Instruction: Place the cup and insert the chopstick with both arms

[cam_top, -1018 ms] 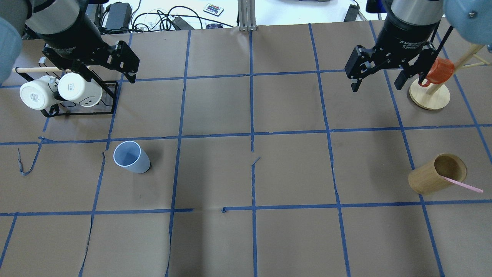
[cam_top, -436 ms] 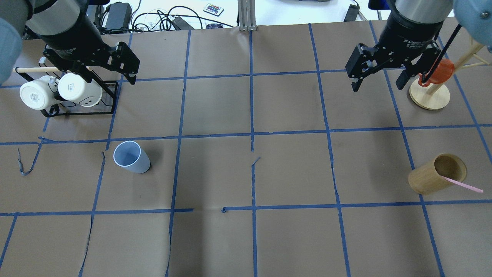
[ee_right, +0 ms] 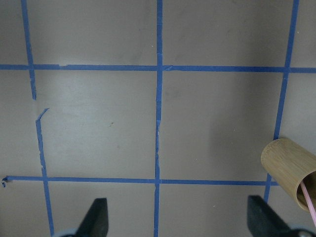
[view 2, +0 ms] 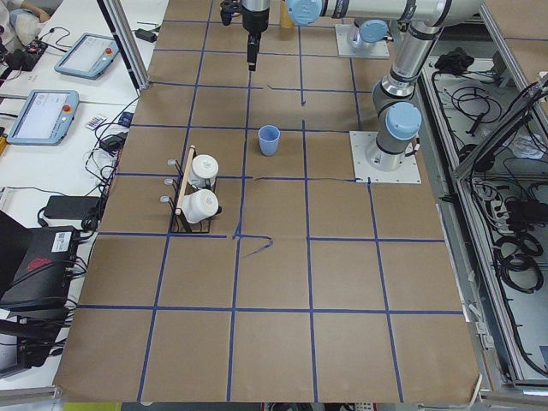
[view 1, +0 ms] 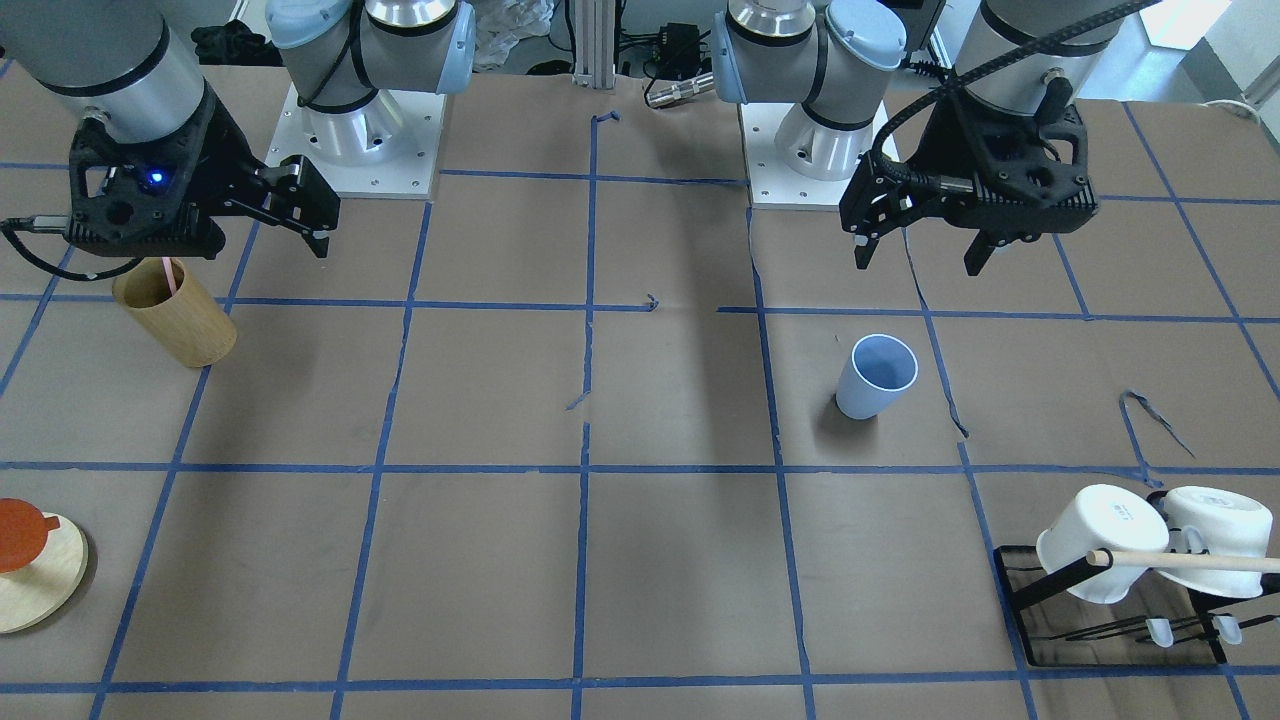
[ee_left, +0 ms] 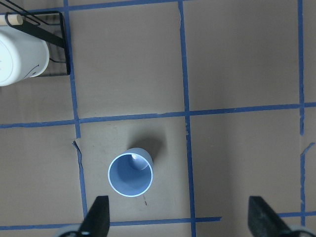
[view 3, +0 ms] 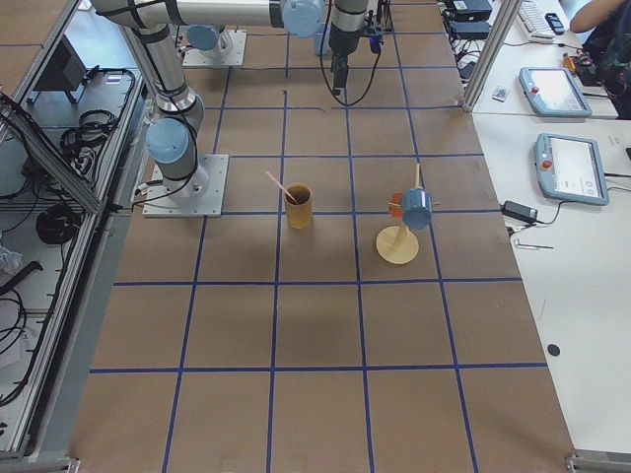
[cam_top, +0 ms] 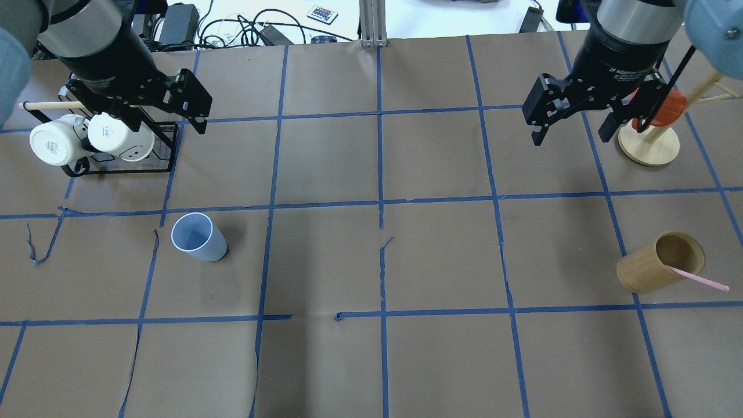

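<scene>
The light-blue cup (cam_top: pixel 198 237) stands upright on the left half of the table; it also shows in the front view (view 1: pixel 877 376) and the left wrist view (ee_left: pixel 131 172). The pale-pink chopstick (cam_top: pixel 699 279) leans in the tan wooden holder (cam_top: pixel 659 262) at the right, and shows in the right wrist view (ee_right: pixel 308 197). My left gripper (cam_top: pixel 165 119) is open and empty, high above the table, farther back than the cup. My right gripper (cam_top: pixel 572 138) is open and empty, high and well behind the holder.
A black rack (cam_top: pixel 116 139) with two white mugs and a wooden dowel stands at the back left, under my left arm. A wooden mug tree (cam_top: pixel 649 145) with an orange mug (cam_top: pixel 662 107) stands at the back right, beside my right gripper.
Both grippers have shifted slightly toward the near side of the table. Cup, holder and chopstick have not moved.
</scene>
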`<action>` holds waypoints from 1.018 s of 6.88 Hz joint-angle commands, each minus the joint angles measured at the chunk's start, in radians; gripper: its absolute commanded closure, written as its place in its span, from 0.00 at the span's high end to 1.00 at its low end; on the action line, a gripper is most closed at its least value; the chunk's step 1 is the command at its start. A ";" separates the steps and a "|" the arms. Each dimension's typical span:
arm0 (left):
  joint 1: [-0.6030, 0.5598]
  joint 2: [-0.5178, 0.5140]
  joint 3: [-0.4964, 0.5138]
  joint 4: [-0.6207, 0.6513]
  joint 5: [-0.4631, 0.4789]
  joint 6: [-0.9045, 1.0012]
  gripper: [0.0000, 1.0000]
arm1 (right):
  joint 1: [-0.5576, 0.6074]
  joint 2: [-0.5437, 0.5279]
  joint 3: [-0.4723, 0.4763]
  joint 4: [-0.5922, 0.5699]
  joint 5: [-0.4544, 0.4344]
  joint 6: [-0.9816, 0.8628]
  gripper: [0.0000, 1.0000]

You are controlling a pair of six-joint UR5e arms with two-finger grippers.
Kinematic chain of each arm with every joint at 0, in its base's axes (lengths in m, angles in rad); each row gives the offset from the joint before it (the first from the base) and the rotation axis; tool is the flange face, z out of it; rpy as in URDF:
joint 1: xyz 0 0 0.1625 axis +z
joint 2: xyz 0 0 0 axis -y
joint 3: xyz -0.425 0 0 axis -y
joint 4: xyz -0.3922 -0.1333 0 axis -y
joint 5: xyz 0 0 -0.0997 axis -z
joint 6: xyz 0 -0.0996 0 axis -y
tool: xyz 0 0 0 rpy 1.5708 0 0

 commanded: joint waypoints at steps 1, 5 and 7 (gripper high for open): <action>0.000 0.001 0.000 -0.003 -0.003 -0.002 1.00 | 0.000 0.000 0.005 0.005 0.003 0.000 1.00; 0.056 0.024 -0.134 0.026 0.006 0.146 1.00 | 0.000 0.007 0.046 0.008 0.001 0.094 1.00; 0.154 0.060 -0.266 0.101 0.007 0.270 1.00 | 0.000 0.009 0.047 0.017 0.000 0.094 1.00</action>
